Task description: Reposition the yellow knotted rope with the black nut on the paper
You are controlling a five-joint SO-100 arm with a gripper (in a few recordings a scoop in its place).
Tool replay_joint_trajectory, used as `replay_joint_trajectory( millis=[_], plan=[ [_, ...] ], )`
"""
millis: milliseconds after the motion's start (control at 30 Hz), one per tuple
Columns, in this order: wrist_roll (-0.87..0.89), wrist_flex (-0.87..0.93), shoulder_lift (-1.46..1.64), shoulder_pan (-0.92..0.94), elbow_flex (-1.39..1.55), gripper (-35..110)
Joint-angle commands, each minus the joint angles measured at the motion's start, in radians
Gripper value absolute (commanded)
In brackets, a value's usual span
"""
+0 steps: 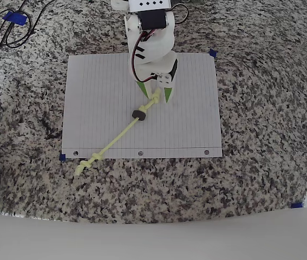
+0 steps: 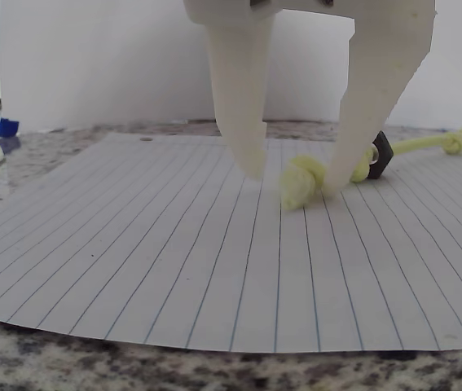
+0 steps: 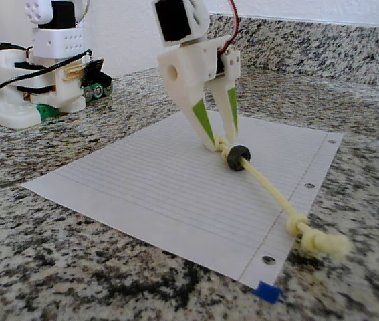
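Rope: the yellow knotted rope [image 1: 122,131] is being stretched diagonally, its far knot lying off the paper [image 1: 99,92] on the table [image 1: 250,179] | Nut: the black nut [image 1: 138,114] is being carried right against the near knot | Pincer: the pincer [image 1: 154,96] is being held released, straddling the near knot | Advice: fingers should be closed squarely on the knot.

No words, numbers, labels or brand names are showing anywhere that can be read. The paper [image 1: 104,103] is carrying only thin ruled lines with nothing written on them, and the white arm parts are showing no print.
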Motion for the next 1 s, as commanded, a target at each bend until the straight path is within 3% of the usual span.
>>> replay_joint_trajectory(
  millis=[0, 133, 233, 533, 967],
  plan=[
    [-0.008, 0.002, 0.003, 0.002, -0.034, 37],
    [-0.008, 0.005, 0.002, 0.003, -0.034, 31],
    [-0.009, 0.006, -0.002, 0.002, -0.034, 1],
    [-0.054, 0.023, 0.051, 0.02, -0.031, 0],
    [-0.485, 0.163, 0.526, -0.005, 0.034, 0]
  ],
)
